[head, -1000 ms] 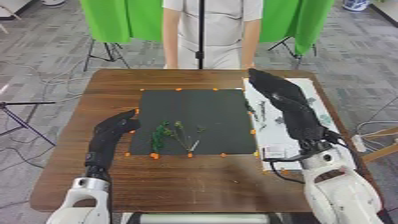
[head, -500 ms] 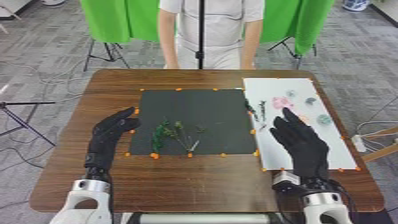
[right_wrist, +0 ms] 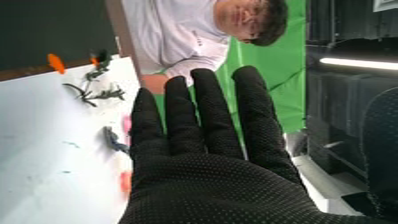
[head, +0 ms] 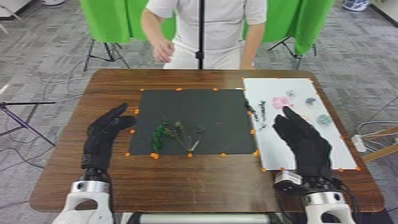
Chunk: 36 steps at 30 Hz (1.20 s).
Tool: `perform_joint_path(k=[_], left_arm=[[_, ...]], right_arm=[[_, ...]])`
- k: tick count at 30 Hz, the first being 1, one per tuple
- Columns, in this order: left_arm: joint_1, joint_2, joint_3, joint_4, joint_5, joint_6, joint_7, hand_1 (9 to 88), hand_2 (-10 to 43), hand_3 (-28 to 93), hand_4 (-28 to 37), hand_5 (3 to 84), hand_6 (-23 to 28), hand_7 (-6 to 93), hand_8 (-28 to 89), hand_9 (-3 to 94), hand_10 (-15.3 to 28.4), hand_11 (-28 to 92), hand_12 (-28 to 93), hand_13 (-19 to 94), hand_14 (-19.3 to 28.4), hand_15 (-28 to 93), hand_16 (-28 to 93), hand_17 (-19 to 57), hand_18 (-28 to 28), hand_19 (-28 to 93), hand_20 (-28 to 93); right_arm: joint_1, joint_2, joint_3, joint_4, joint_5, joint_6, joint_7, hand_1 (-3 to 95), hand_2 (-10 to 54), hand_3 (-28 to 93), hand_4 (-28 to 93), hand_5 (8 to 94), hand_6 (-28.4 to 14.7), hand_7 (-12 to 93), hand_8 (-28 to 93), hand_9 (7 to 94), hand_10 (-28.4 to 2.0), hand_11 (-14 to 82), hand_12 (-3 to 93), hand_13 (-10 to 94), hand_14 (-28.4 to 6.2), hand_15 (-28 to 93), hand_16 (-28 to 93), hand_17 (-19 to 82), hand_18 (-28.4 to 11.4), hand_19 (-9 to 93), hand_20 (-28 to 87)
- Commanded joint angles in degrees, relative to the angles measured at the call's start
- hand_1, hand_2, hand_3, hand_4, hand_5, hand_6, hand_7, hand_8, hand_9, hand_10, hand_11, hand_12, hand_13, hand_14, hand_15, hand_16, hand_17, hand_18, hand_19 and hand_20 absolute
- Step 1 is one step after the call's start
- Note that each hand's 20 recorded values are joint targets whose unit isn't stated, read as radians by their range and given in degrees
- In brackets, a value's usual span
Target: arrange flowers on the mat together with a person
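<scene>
Head view: a broad brown wooden table (head: 187, 182) is bearing a dark, squarish mat (head: 191, 107)

Beside the mat, a long white sheet (head: 271, 156) is lying on my right. I am holding my black-gloved right hand (head: 305, 142) open above the sheet, its fingers (right_wrist: 210, 112) extending straight in the right wrist view. My black-gloved left hand (head: 104, 131) is hovering mostly closed near the mat's left edge. On the mat's near half, a leafy green sprig (head: 158, 139) is lying beside slender-stemmed sprigs (head: 184, 139). A pink flower (head: 281, 102) is resting on the sheet, and small orange markers (head: 179, 89) are edging the mat.
</scene>
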Motion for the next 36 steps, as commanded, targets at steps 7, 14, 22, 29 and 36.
perform_joint_path(k=[7,14,22,29,36], left_arm=[[1.11,-0.12,-0.87,-0.36,-0.58,-0.15,0.57,28.0,-1.5,66,-17.2,48.8,4.1,12.7,-5,51.4,14.7,23,16,43,19.0,24,2,11.7,13.0,10,22],[1.1,0.22,-0.77,-0.32,-0.74,-0.07,0.49,28.1,-1.7,66,-17.1,50.0,4.1,13.2,-6,51.7,14.7,23,16,43,19.1,24,2,11.7,13.0,10,22],[1.32,-0.12,-0.88,-0.38,-0.6,-0.31,0.06,28.3,-1.9,66,-17.1,50.4,4.0,13.6,-6,51.8,14.7,23,16,43,19.1,24,2,11.4,13.0,10,23],[1.37,-0.2,-1.0,-0.46,-0.49,-0.4,0.03,28.3,-2.0,66,-17.0,50.5,3.9,13.8,-6,51.9,14.6,23,16,43,19.1,24,2,11.4,13.0,10,23],[1.54,-0.23,-1.08,-0.6,-0.42,-0.55,-0.2,28.4,-1.9,66,-16.9,50.6,3.9,13.8,-6,51.8,14.7,23,16,43,19.1,24,2,11.2,13.0,10,23]], right_arm=[[-1.52,-2.26,-0.27,-1.79,0.58,0.78,-3.33,4.8,3.9,79,-18,47.4,-2.4,8,-8,45.5,-14.3,5.4,10.8,33,-9.7,10,10,20,-8.0,1,23],[-1.49,-2.31,0.15,-1.72,1.18,1.0,-3.75,5.0,4.0,78,-18,50.1,-1.4,10,-8,47.5,-14.2,5.8,11.3,35,-9.7,12,10,20,-8.4,1,24],[-1.92,-2.32,0.07,-2.08,1.08,1.57,-2.98,5.3,4.2,78,-18,51.6,-1.0,10,-8,49.1,-14.3,6.1,11.6,36,-10.0,12,10,21,-9.0,1,25],[-1.55,-2.05,0.02,-2.08,1.22,1.88,-2.9,5.4,4.3,78,-18,52.2,-0.9,11,-8,49.7,-14.2,6.2,11.7,37,-9.9,13,10,21,-9.5,1,25],[-1.53,-2.0,-0.21,-1.92,1.1,1.79,-2.77,5.6,4.3,78,-18,52.5,-0.9,11,-8,49.8,-14.3,6.2,11.7,37,-9.9,13,10,21,-9.6,1,25]])
